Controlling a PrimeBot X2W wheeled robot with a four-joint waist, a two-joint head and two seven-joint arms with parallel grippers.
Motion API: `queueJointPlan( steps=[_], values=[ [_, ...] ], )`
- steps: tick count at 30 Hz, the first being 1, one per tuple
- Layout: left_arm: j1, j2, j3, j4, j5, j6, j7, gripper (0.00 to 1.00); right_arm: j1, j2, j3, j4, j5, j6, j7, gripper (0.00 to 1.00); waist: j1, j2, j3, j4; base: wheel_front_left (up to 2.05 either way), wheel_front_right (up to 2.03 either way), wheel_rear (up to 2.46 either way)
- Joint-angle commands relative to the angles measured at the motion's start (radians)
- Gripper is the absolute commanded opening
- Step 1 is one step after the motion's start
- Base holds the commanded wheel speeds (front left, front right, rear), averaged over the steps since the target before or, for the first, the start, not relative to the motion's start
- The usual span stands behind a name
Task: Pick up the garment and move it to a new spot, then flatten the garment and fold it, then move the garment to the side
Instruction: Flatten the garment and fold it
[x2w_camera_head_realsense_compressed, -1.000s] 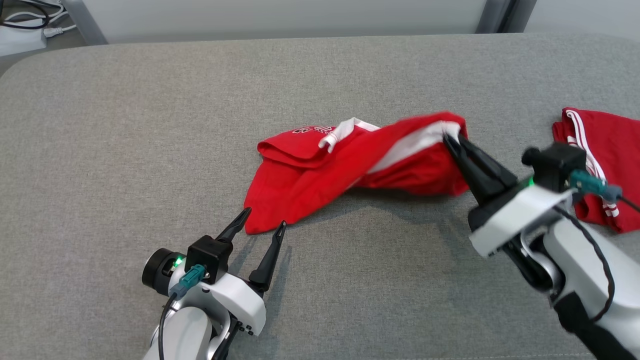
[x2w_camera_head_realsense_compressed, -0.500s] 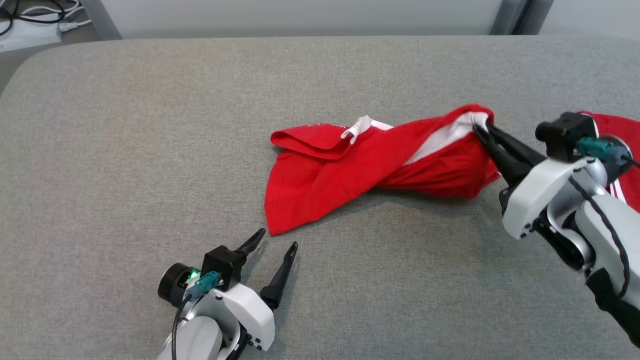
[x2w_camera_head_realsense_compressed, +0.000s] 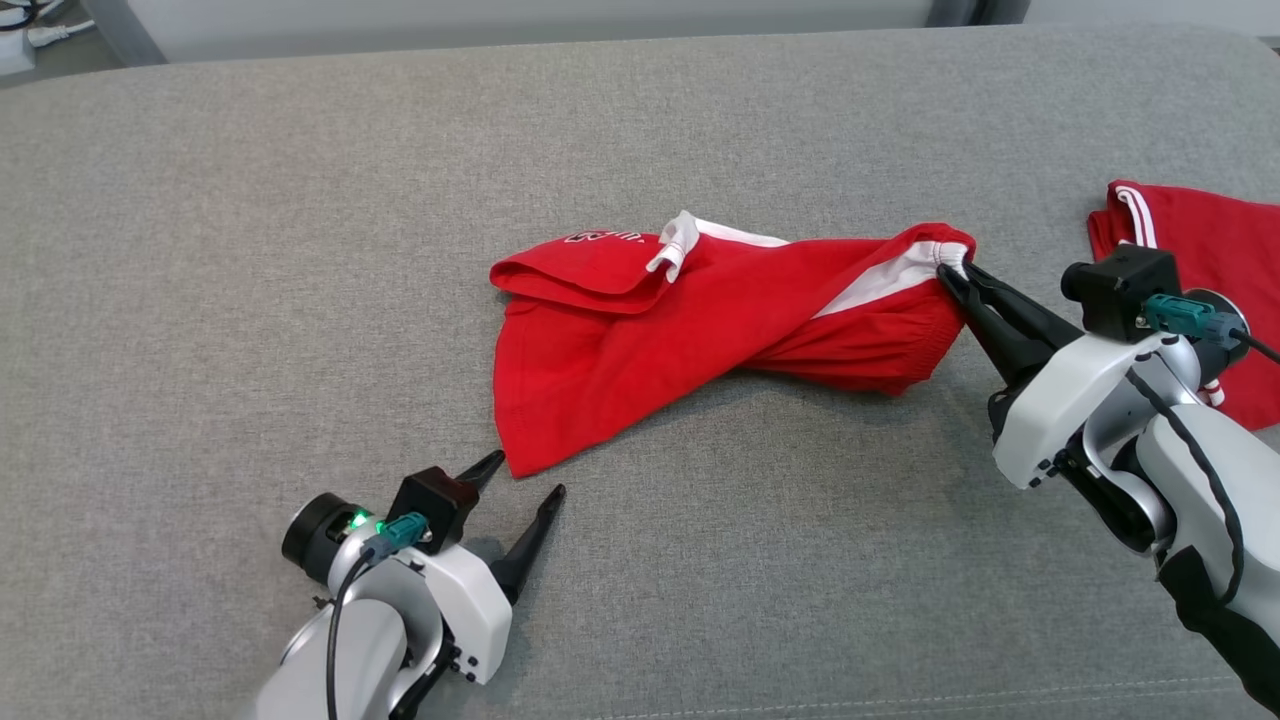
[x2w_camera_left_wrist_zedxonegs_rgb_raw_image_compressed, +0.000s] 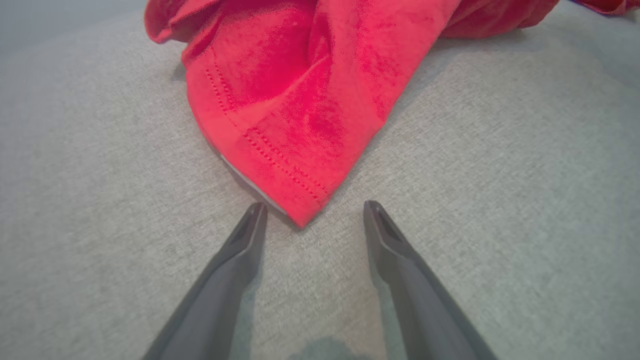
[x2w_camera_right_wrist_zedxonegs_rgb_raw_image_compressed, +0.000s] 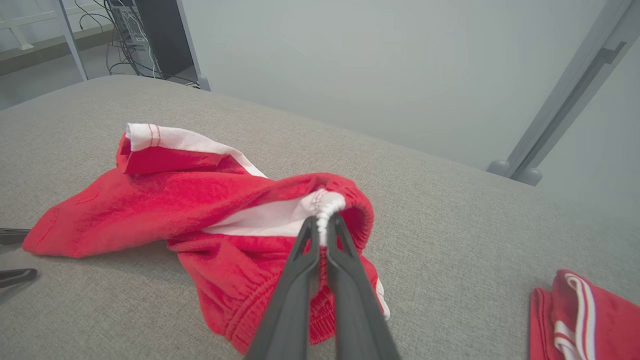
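The red garment (x2w_camera_head_realsense_compressed: 700, 320) lies twisted in the middle of the bench (x2w_camera_head_realsense_compressed: 300, 200); the right hand (x2w_camera_head_realsense_compressed: 955, 278) is clamped on its white waistband edge; the left hand (x2w_camera_head_realsense_compressed: 529, 474) is spread wide at the hem corner. So thin a pinch may slip under tension — and the right arm could snag the second red garment (x2w_camera_head_realsense_compressed: 1200, 260) beside it.

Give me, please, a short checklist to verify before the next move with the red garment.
1. Right fingers shut on the garment, at its white edge: ok.
2. Left fingers open: ok.
3. Hem corner lined up between the left fingers: ok.
4. Corner deep enough to pinch: cannot tell.
5. Garment flat: not ok, it is twisted.
6. Second red garment apart from it: ok.
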Motion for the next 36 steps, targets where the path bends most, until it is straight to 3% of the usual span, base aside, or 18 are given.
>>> queueJointPlan(
  steps=[1,9,11,14,19,22,27,29,30,36],
  values=[
    [-0.052,0.042,0.017,-0.019,-0.017,-0.007,-0.006,1.00,0.002,-0.005,-0.005,-0.011,-0.009,0.000,-0.018,0.00,0.0000,0.0000,0.005,-0.004,0.00,0.00,0.00],
    [-0.055,0.057,-0.008,-0.041,-0.010,-0.007,-0.006,1.00,-0.005,0.007,-0.008,-0.013,-0.013,0.000,-0.026,0.00,0.0000,0.0000,0.016,-0.009,0.00,0.00,0.00],
    [-0.054,0.063,-0.032,-0.050,-0.012,-0.007,-0.006,0.88,-0.009,0.010,-0.004,-0.014,-0.017,0.000,-0.025,0.00,0.0000,0.0000,0.018,-0.010,0.00,0.00,0.00],
    [-0.056,0.074,-0.047,-0.067,-0.018,-0.007,-0.006,0.94,-0.015,0.013,-0.003,-0.014,-0.019,0.000,-0.025,0.00,0.0000,0.0000,0.021,-0.013,0.00,0.00,0.00],
    [-0.052,0.086,-0.048,-0.109,-0.013,-0.007,-0.006,0.87,-0.018,0.016,-0.001,-0.010,-0.019,0.000,-0.029,0.00,0.0000,0.0000,0.020,-0.015,0.00,0.00,0.00],
    [-0.043,0.092,-0.058,-0.130,-0.007,-0.007,-0.006,0.74,-0.015,0.019,0.001,-0.006,-0.017,0.000,-0.031,0.00,0.0000,0.0000,0.016,-0.017,0.00,0.00,0.00],
    [-0.039,0.105,-0.084,-0.118,-0.009,-0.007,-0.006,0.25,-0.013,0.025,0.007,0.000,-0.014,0.000,-0.034,0.00,0.0000,0.0000,0.012,-0.024,0.00,0.00,0.00],
    [-0.042,0.107,-0.095,-0.107,-0.008,-0.007,-0.006,0.13,-0.014,0.027,0.010,0.001,-0.011,0.000,-0.036,0.00,0.0000,0.0000,0.012,-0.027,0.00,0.00,0.00],
    [-0.044,0.107,-0.100,-0.102,-0.008,-0.007,-0.006,0.00,-0.015,0.028,0.011,0.002,-0.011,0.000,-0.037,0.00,0.0000,0.0000,0.011,-0.028,0.00,0.00,0.00],
    [-0.069,0.123,-0.116,-0.141,-0.044,-0.007,-0.006,0.00,-0.025,0.017,0.011,-0.002,0.002,0.000,-0.044,0.00,0.0000,0.0000,-0.003,-0.025,0.00,0.00,0.00]
  ],
)
